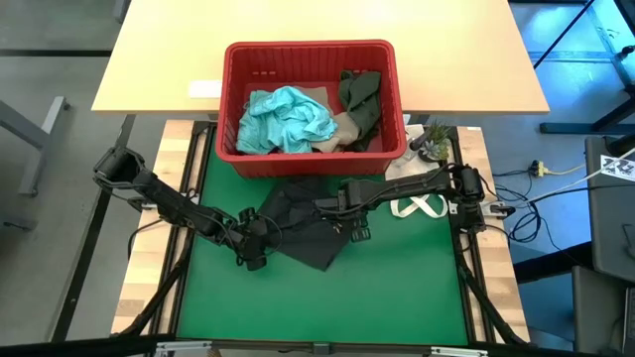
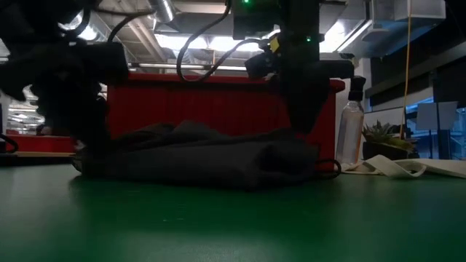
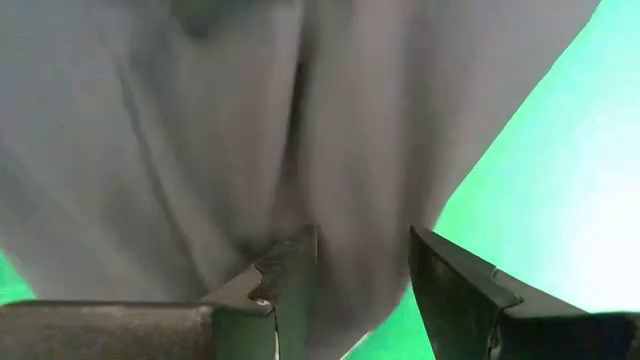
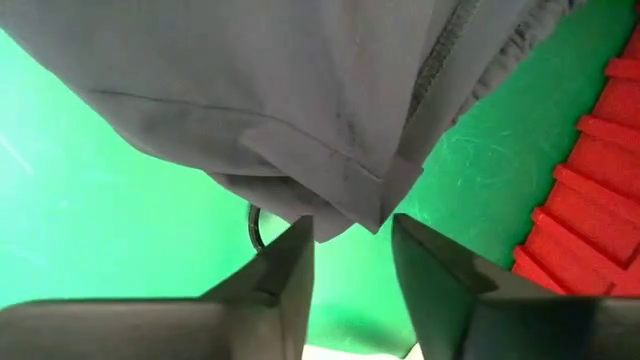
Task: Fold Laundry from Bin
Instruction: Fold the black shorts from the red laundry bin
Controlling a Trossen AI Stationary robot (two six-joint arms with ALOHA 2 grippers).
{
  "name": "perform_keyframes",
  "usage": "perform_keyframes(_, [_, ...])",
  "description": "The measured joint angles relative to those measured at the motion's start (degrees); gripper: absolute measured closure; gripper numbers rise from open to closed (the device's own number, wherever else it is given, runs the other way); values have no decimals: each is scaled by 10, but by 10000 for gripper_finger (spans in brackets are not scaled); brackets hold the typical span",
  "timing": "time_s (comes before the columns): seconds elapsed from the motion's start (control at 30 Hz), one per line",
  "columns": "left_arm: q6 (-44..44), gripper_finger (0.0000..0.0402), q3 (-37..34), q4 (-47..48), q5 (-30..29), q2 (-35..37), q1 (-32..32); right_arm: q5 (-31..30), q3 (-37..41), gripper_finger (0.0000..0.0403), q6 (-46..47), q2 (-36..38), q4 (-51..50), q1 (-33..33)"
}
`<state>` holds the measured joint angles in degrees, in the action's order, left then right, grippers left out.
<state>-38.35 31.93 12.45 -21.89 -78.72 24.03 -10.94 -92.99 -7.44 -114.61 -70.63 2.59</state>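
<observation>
The dark garment (image 1: 303,230) lay bunched on the green mat (image 1: 397,288), just in front of the red bin (image 1: 310,52), which held the teal (image 1: 288,119), olive (image 1: 360,99) and tan (image 1: 342,129) pieces. The likeliest trouble from here was the fold slumping: the cloth looked thick and uneven in the low view, so a layer could slide off or a hem could snag on a finger as an arm pulled away, dragging the pile askew toward the bin wall. The right gripper (image 4: 350,245) sat at the garment's right-hand edge with its fingers parted a little; a folded hem corner hung just at the gap, and it seemed not to be pinched, though that could not be told for certain. The left gripper (image 3: 362,262) was at the garment's opposite edge, its fingers partly apart over the cloth, with fabric lying between them but no clear grip on it.
</observation>
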Motion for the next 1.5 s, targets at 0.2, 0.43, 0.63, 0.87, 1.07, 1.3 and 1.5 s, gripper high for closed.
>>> perform_keyframes(0.2, [43,248,33,0,0,0,0,-32,0,209,2,0,-1,0])
perform_keyframes(0.43, [88,248,64,5,-10,0,-11,-105,0,199,38,0,-53,0])
perform_keyframes(0.63, [90,248,65,6,-11,0,-25,-18,0,198,101,0,-59,14])
perform_keyframes(0.87, [89,248,65,30,-11,0,-28,-7,0,198,102,0,62,86])
perform_keyframes(1.07, [90,248,65,36,-12,0,-28,-65,1,198,102,0,211,138])
perform_keyframes(1.3, [89,248,65,34,-15,0,-28,-33,41,198,103,-9,442,142])
perform_keyframes(1.5, [90,248,64,35,-24,0,-28,-19,46,198,125,-59,448,143])
